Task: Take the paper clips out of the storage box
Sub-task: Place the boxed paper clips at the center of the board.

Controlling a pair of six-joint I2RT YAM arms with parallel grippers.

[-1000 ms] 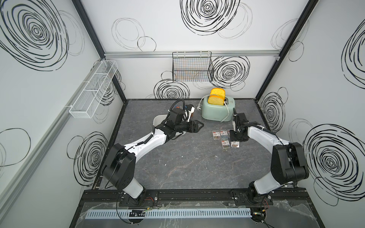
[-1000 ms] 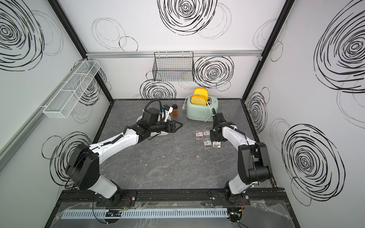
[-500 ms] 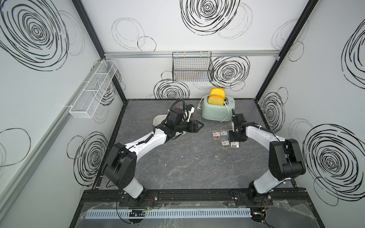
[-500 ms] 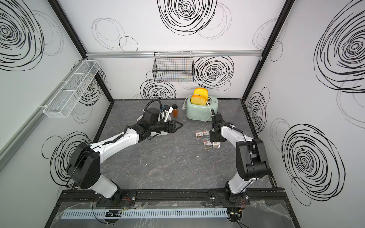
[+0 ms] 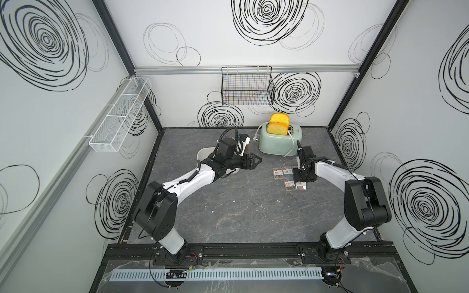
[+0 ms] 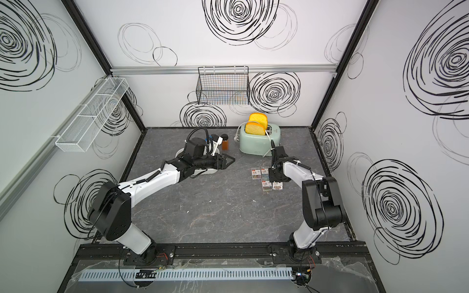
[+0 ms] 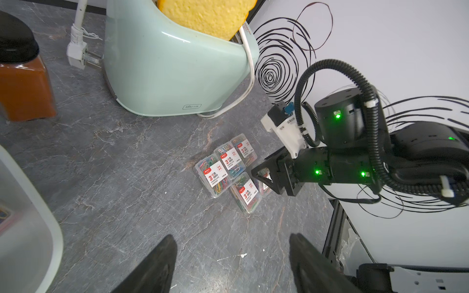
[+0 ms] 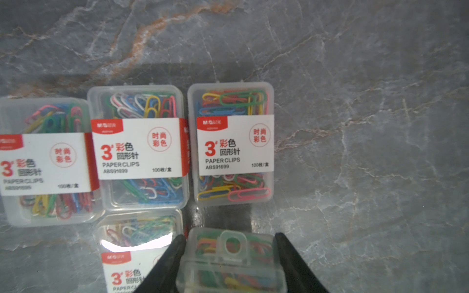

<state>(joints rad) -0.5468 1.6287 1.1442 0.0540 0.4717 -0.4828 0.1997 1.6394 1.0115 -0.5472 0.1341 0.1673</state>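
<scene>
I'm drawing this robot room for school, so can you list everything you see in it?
toaster: one, mint green, back of table
bread slices: two, yellow, in toaster
jar: one, brown, black lid, beside toaster
paper clips: five clear cases, multicoloured, clustered before toaster
storage box: one, white, table's left side, partly hidden
wire basket: one, black, back wall
mesh rack: one, white, left wall
left gripper: one, black, open, empty
right gripper: one, black, jaws flanking one case

Grey marble table (image 5: 241, 215) carries paper clips (image 5: 283, 173) at and just beside right pincer (image 5: 301, 180), toaster (image 5: 275, 145) near behind it, storage box (image 5: 202, 155) well apart leftward.
</scene>
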